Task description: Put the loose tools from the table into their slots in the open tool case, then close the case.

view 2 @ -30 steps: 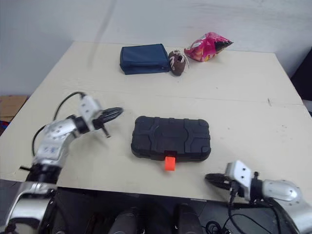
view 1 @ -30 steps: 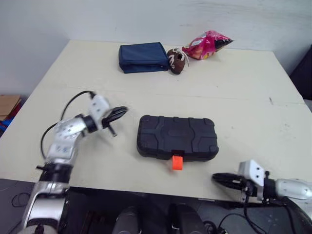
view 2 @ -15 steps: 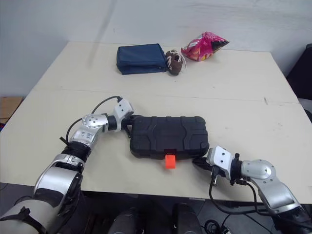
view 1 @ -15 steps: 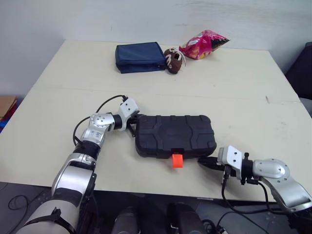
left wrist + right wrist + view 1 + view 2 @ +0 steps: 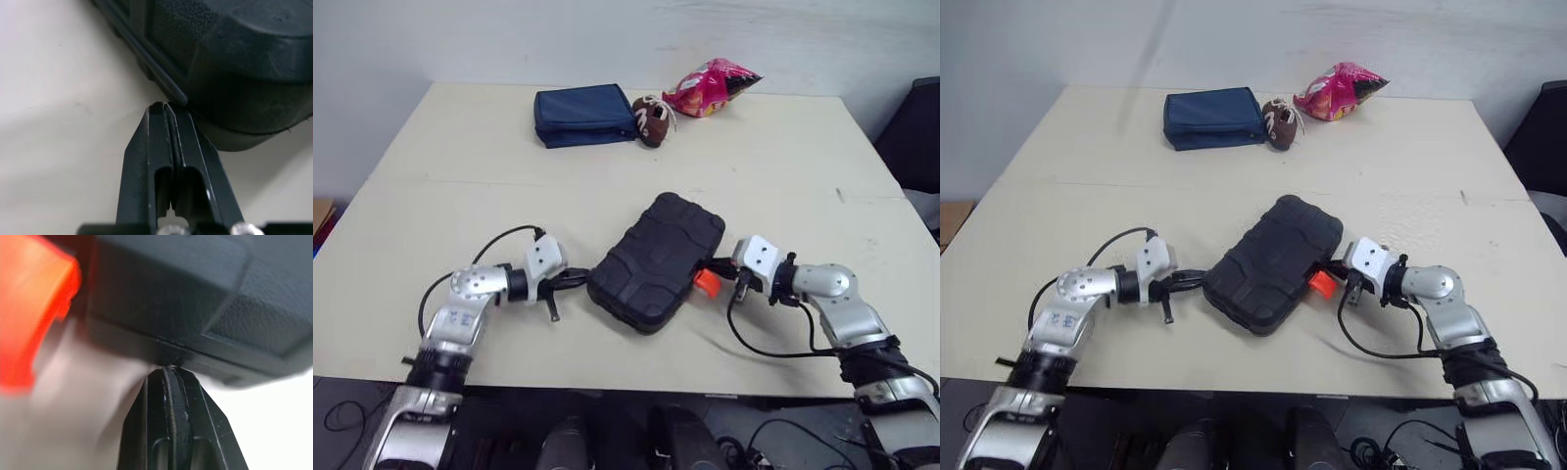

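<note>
Wrist views, left end effector [image 5: 166, 105], right end effector [image 5: 169, 368], pressed together, touching case [image 5: 234, 49] edges

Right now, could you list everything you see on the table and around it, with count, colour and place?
table: one, cream, under everything
case: one, black, closed, lying askew at mid table
latch: one, orange, on the case's side toward the right arm
pouch: one, dark blue, far side of the table
shoe: one, brown with white laces, beside the pouch's right end
snack bag: one, pink, far edge, right of the shoe
left gripper: one, black, shut, tips at the case's left edge
right gripper: one, black, shut, tips at the case's edge beside the latch
</note>
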